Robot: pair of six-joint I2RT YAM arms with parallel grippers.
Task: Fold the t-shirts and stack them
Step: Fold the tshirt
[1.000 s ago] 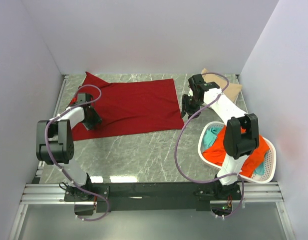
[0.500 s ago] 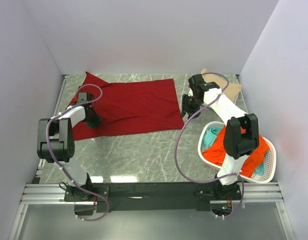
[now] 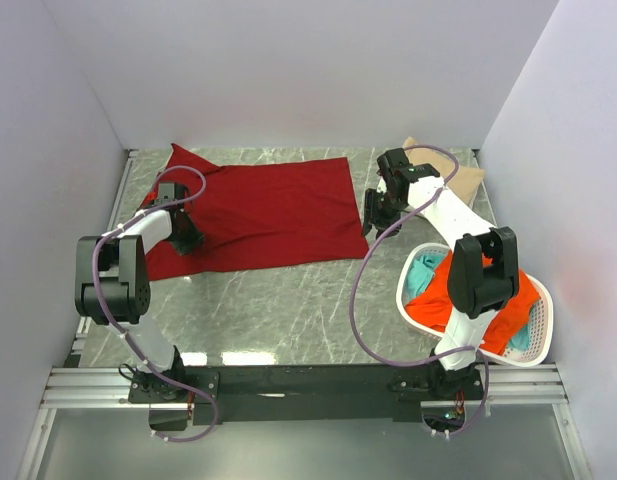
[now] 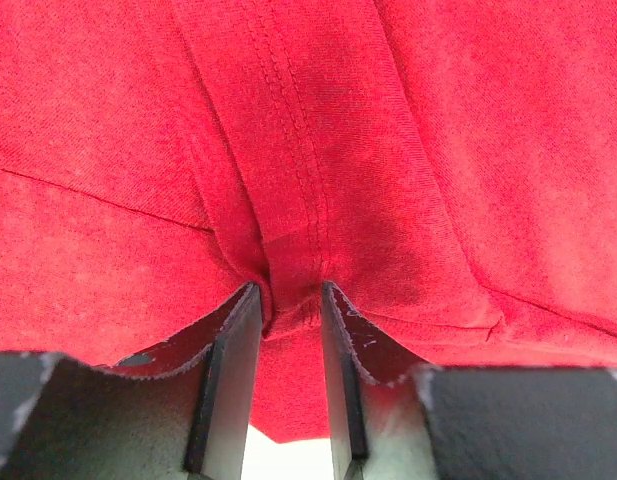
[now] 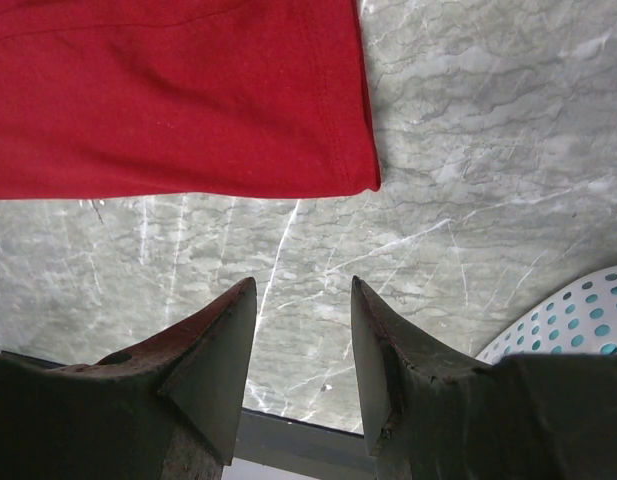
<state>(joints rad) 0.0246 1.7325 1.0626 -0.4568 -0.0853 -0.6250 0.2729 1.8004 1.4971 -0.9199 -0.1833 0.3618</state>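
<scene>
At the lower right of the top view the white laundry basket (image 3: 544, 312) is seen, with an orange-red t-shirt (image 3: 443, 300) and a teal t-shirt (image 3: 421, 272) heaped in it; both are judged yet to be folded.

Further up, at the left middle of that view, the left gripper (image 3: 185, 240) is set on the lower left part of the dark red t-shirt (image 3: 263, 210), which is spread flat across the upper middle of the marble table (image 3: 288, 310). In the left wrist view a seamed ridge of the red cloth lies between the part-open fingers.

The right gripper (image 5: 303, 290) is held with its fingers apart and nothing between them. Bare marble lies under it, and the shirt's hemmed corner is seen just beyond the fingertips, not touched.

The first fold of the red shirt is judged to be in preparation, with neither side taken yet. Next, the right gripper would have to be brought onto that corner and both grippers closed, so that both sides can be lifted together.

The right arm's purple cable (image 3: 356, 290) is looped over the table below the shirt and could be caught. At the far upper right a tan t-shirt (image 3: 470, 180) is partly hidden behind the right arm.
</scene>
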